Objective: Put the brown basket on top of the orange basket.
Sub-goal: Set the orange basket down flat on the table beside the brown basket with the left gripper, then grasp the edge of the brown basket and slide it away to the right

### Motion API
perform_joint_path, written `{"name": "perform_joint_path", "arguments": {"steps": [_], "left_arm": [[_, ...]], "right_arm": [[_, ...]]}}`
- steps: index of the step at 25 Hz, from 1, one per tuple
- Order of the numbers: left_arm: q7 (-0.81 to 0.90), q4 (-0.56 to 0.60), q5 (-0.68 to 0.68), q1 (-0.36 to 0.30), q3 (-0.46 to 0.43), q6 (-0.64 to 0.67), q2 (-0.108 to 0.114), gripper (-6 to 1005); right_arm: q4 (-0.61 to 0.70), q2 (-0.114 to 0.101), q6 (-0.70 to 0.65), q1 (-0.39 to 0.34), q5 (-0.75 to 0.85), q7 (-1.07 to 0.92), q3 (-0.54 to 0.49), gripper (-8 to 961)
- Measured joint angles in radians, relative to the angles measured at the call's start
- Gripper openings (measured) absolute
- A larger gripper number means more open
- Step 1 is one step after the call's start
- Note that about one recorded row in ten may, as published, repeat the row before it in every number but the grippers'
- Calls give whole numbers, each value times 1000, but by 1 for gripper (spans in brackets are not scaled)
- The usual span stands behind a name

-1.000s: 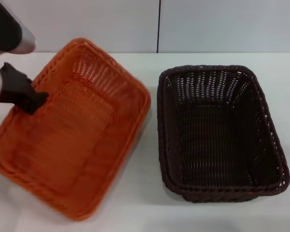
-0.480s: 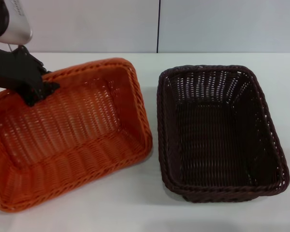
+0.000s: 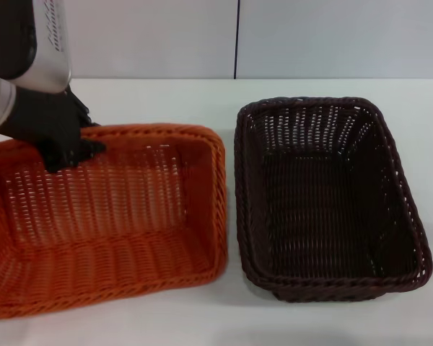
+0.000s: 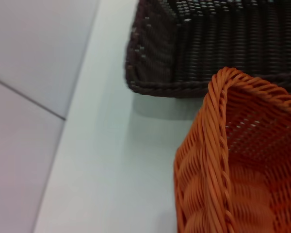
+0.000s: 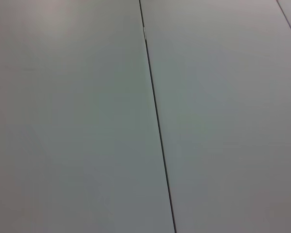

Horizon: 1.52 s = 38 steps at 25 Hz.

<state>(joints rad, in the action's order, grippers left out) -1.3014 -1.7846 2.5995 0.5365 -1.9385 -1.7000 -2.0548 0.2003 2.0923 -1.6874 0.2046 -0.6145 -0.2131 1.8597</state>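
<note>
So nearest the robot sits the orange basket (image 3: 108,223) on the left with the brown basket (image 3: 325,198) just beside it on the right, the orange one tilted, only the brown one flat on the table, and nothing stacked yet. Farther back the left gripper (image 3: 76,148) is at the orange basket's far rim, apparently pinching the braid, though I can't tell for sure how the jaws stand; the right arm isn't showing. My worry is that rim hold dragging the orange one into the brown, or skidding it across the smooth white table (image 3: 166,97) toward the pale panelled wall (image 3: 166,36) behind.
</note>
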Motion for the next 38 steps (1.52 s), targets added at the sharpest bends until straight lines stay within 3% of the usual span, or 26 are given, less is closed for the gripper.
{"name": "perform_joint_path", "arguments": {"steps": [12,17,22,23,24,28,29,31,32,33,34,36,37,38], "left_arm": [[-27,323,17,89,8,153,-3,170],[-30,343,30,67,68,284,-5,197],[-27,334,29,57,86,332,-6,243],[-27,334,29,57,86,332,-6,293],[-22,335,5,53,124,431,-9,343],[-17,330,4,44,147,469,-12,491],[74,242,-16,-75,224,747,-15,515],[154,207,-26,-160,277,944,-14,562],[154,207,-26,-160,277,944,-14,597],[197,196,-37,-211,313,1076,-13,631],[276,207,-58,-321,405,1375,-10,666],[348,269,-75,-439,523,1723,-8,735],[348,269,-75,-439,523,1723,-8,736],[446,345,-73,-519,607,2067,-8,736]], "right_arm": [[2,0,0,2,2,0,32,660],[2,0,-1,5,3,0,46,660],[2,0,0,7,4,0,49,659],[2,0,0,7,4,0,49,659],[2,0,0,7,4,0,49,659],[3,0,-2,7,4,0,49,659],[3,0,-5,7,4,2,49,659],[4,0,-11,9,4,4,49,659],[5,0,-15,11,3,5,46,659],[8,0,-19,13,1,4,44,659],[14,0,-21,15,-1,5,41,659],[39,0,-23,18,-4,2,33,659],[57,0,-23,22,-5,2,29,659],[72,-1,-23,25,-5,2,26,659]]}}
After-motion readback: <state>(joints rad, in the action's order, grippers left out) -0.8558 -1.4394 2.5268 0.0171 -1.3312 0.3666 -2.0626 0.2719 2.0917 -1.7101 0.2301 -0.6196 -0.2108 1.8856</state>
